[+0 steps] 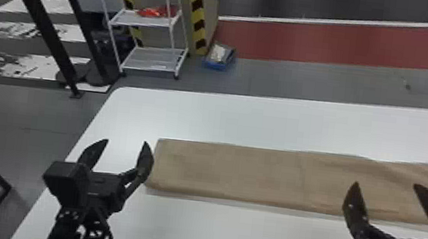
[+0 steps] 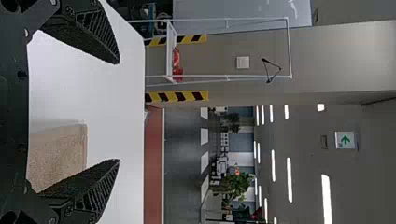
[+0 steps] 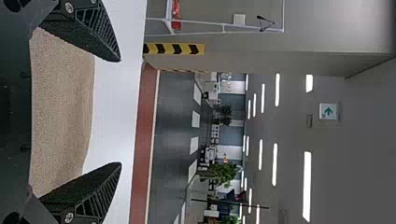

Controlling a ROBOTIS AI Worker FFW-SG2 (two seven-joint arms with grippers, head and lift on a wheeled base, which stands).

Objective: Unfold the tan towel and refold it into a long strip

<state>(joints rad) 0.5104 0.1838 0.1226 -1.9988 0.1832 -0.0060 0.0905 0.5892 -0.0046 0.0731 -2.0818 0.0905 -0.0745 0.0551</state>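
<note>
White table: its hard top could catch a fingertip if an arm sinks too far, and that knock would probably jolt the cloth.
Tan towel: lies on the table as a long strip, roughly along the far edge, one short end toward the left edge. It looks close to finished, so the main danger is likely a needless tug that slews the strip or spreads its layers.
Right gripper: pincer apart and empty at the strip's near long side; closing low here could pinch the top layer alone and pull the fold open.
Left gripper: pincer apart and empty, just beside the strip's short end, near the table's left edge; an inward swing while low could ruck that end up.
Creases toward the right: pressing them flat without first drawing the cloth smooth could set them in.
Tables: one.
Shelf racks: one, past the table's far left corner.
Towels: one.
Grippers: two.
Blue boxes: one, on the floor beyond the table's far edge.
Fingers: four, two to each gripper.
</note>
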